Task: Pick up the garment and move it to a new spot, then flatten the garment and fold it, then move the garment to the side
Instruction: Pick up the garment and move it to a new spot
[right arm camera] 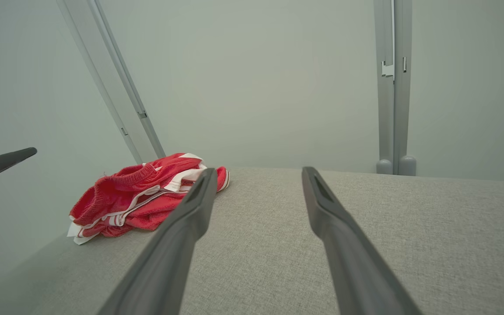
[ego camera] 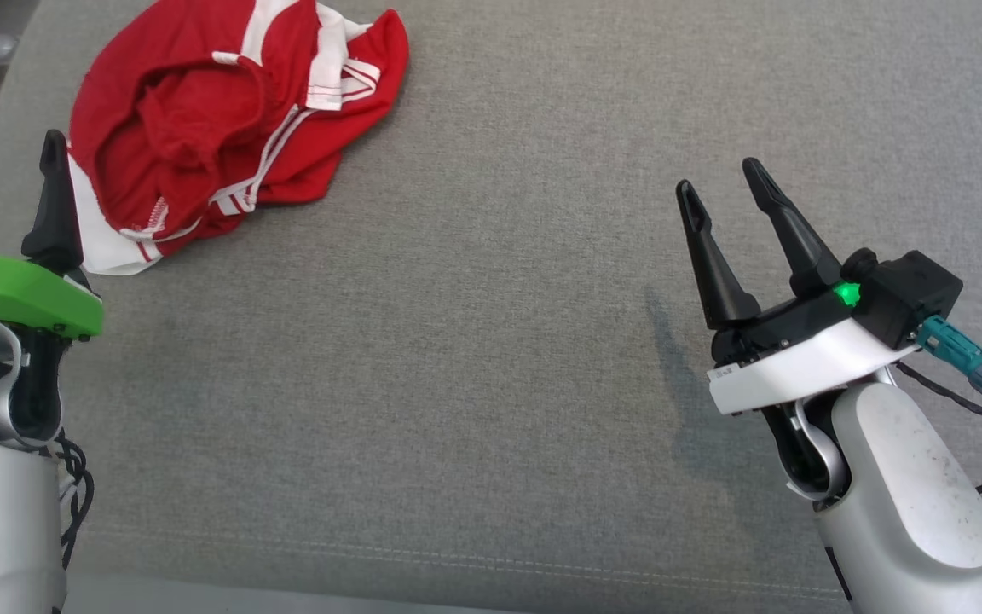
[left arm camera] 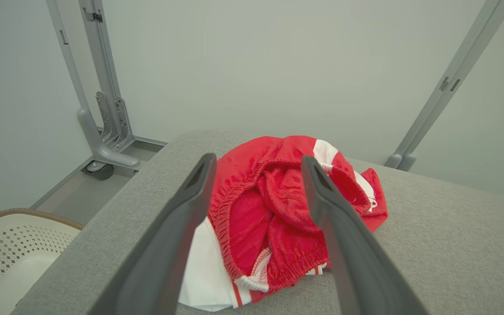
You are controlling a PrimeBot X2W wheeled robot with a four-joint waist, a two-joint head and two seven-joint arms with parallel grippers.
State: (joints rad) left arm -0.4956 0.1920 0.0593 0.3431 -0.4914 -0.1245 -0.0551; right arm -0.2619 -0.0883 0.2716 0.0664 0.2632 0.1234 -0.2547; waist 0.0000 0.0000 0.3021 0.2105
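Garment: red shorts with white panels and stripes (ego camera: 218, 119), crumpled in a heap at the far left corner of the counter (ego camera: 491, 358), close to its left and far edges.
Left hand: (ego camera: 18, 153) fingers spread wide and holding nothing, poised at the near-left side of the heap. One fingertip overlaps the white hem in the head view; it is held above the cloth, not touching it.
Right hand: (ego camera: 718, 179) fingers likewise wide apart and empty, over bare grey fabric well apart from the shorts, its shadow falling on the counter beside it.
Open room: a broad bare stretch of grey runs from the heap across the middle to the right side, and down to the stitched seam along the near edge.
Beyond the edges: a pale perforated basket (left arm camera: 15, 249) sits below the left side; grey frame posts (left arm camera: 103, 100) stand against a plain wall behind the far edge.
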